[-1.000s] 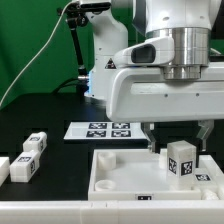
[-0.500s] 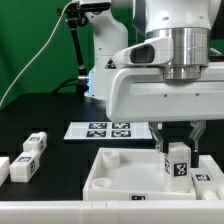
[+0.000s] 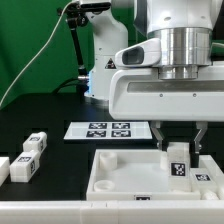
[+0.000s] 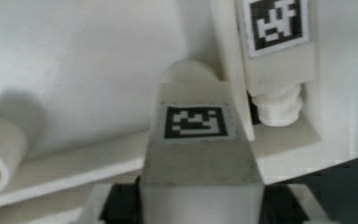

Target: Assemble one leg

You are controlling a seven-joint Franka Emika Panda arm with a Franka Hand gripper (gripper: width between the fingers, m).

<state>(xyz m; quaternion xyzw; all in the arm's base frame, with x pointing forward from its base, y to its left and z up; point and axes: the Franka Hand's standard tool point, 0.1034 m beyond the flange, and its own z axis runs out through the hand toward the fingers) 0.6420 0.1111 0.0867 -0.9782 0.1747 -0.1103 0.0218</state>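
While the gripper (image 3: pixel 178 140) pinches the leg (image 3: pixel 179 160) upright over the panel (image 3: pixel 115 172), a slight tilt could jam it at the hole, I judge. Spare legs (image 3: pixel 28 157) lie well apart toward the exterior view's left. The marker board (image 3: pixel 108 129) lies beyond. Only square coded tags, no readable words.

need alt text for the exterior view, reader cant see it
A white robot arm's gripper holds a small tagged leg upright over the large white square panel on a black table. The marker board lies flat behind the panel, and three more tagged legs sit at the exterior view's left.
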